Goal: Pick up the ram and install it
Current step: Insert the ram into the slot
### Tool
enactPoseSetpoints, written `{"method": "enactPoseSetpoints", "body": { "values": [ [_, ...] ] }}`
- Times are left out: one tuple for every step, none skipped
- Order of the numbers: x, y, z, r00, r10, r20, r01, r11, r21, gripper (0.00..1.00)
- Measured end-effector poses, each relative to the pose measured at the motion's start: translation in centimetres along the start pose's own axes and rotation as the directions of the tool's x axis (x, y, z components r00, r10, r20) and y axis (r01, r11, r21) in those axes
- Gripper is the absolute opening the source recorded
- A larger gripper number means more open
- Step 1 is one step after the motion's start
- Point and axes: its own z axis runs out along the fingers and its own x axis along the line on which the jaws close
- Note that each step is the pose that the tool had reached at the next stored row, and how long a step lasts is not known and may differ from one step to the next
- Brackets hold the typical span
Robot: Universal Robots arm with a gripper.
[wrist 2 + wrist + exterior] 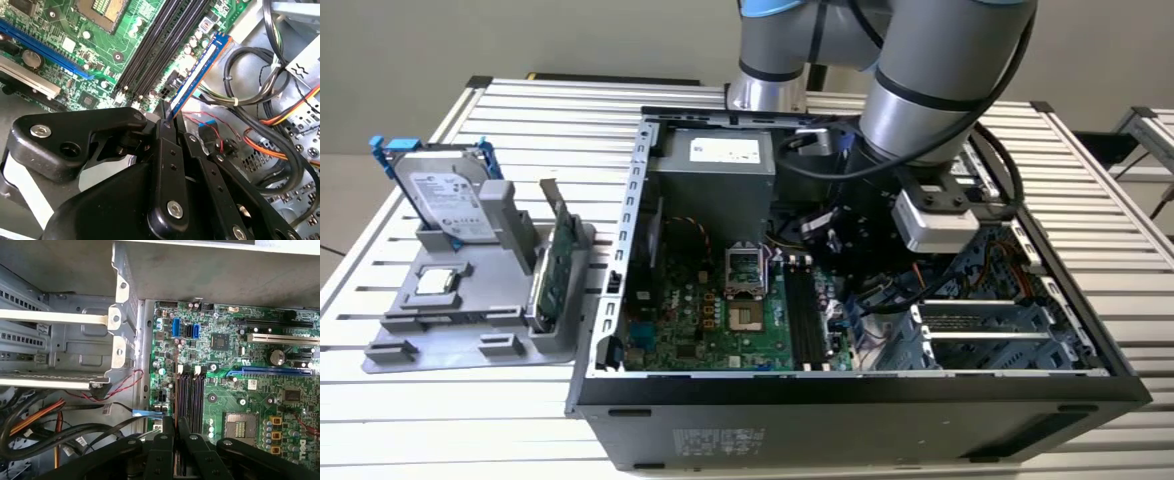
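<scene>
Gripper (167, 117) pinching the ram (197, 75) just above the motherboard's DIMM slots (150, 45); if it's tilted, it'll probably jam instead of seating.

I see ram (197, 75) lower end hidden between gripper (166, 120) fingers; arm blocks memory slots (803, 315) partly.

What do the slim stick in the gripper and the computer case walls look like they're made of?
The slim blue-edged ram stick, clamped edge-on between the black fingers, looks like laminated circuit board. The grey computer case wall looks like bare sheet metal: dull sheen, punched holes.
</scene>
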Motion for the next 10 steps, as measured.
{"method": "enactPoseSetpoints", "body": {
  "values": [
    [-0.07, -0.01, 0.06, 1.0, 0.0, 0.0009, 0.0, 1.0, -0.0001, 0.0],
    [-0.12, -0.02, 0.12, 1.0, 0.0, 0.002, 0.0, 1.0, 0.0, 0.0],
    [-0.16, -0.03, 0.17, 1.0, 0.0, 0.0031, 0.0, 1.0, 0.0001, 0.0],
    [-0.19, -0.04, 0.21, 1.0, -0.001, 0.0042, 0.0, 1.0, 0.0004, 0.0],
    [-0.22, -0.04, 0.25, 1.0, -0.001, 0.0052, 0.001, 1.0, 0.0015, 0.0],
    [-0.26, -0.04, 0.27, 1.0, -0.001, 0.006, 0.001, 1.0, 0.0041, 0.0],
    [-0.3, -0.05, 0.29, 1.0, -0.001, 0.0066, 0.001, 1.0, 0.0091, 0.0],
    [-0.35, -0.05, 0.31, 1.0, -0.001, 0.0072, 0.001, 0.9999, 0.0157, 0.0],
    [-0.39, -0.06, 0.32, 1.0, -0.002, 0.0076, 0.002, 0.9997, 0.0227, 0.0],
    [-0.42, -0.06, 0.34, 1.0, -0.002, 0.008, 0.002, 0.9996, 0.0289, 0.0]
  ]
}}
